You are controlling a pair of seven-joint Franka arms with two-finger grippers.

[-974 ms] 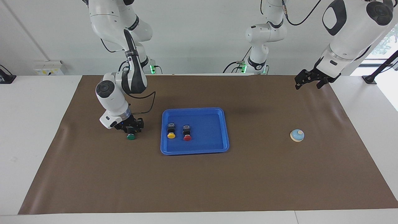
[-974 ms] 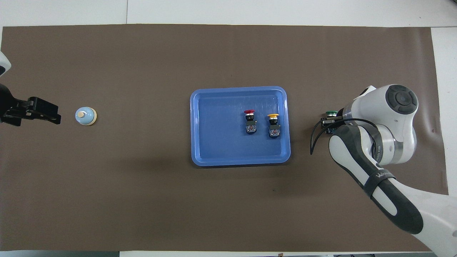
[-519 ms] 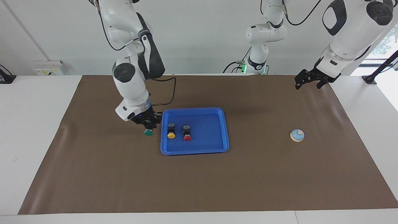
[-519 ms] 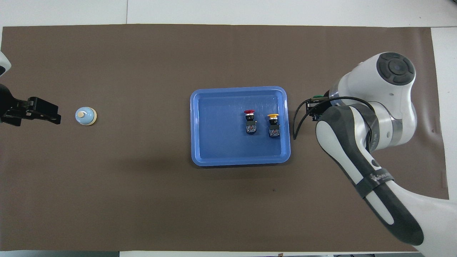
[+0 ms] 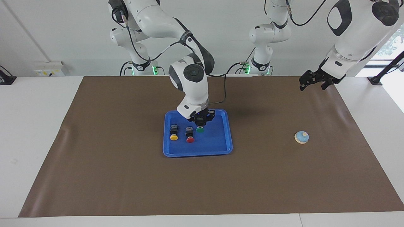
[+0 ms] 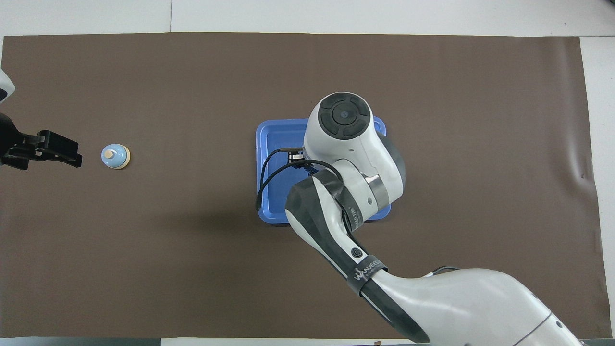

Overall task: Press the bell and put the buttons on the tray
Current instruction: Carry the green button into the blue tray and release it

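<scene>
My right gripper (image 5: 200,123) hangs low over the blue tray (image 5: 216,145), shut on the black body of the green button (image 5: 199,129), whose cap points sideways. The yellow button (image 5: 173,132) and the red button (image 5: 190,135) lie in the tray beside it, toward the right arm's end. In the overhead view the right arm covers all three buttons and only part of the tray (image 6: 269,144) shows. The light blue bell (image 5: 301,137) (image 6: 115,156) stands on the mat toward the left arm's end. My left gripper (image 5: 311,87) (image 6: 76,155) waits open in the air at that end of the mat.
A brown mat (image 5: 126,176) covers the table top. The left arm's white base (image 5: 265,37) stands at the robots' edge. A cable (image 5: 217,94) loops off the right wrist above the tray.
The right arm has lifted the green button off the mat and carried it sideways over the tray's rim to above the tray. The left arm has not moved.
</scene>
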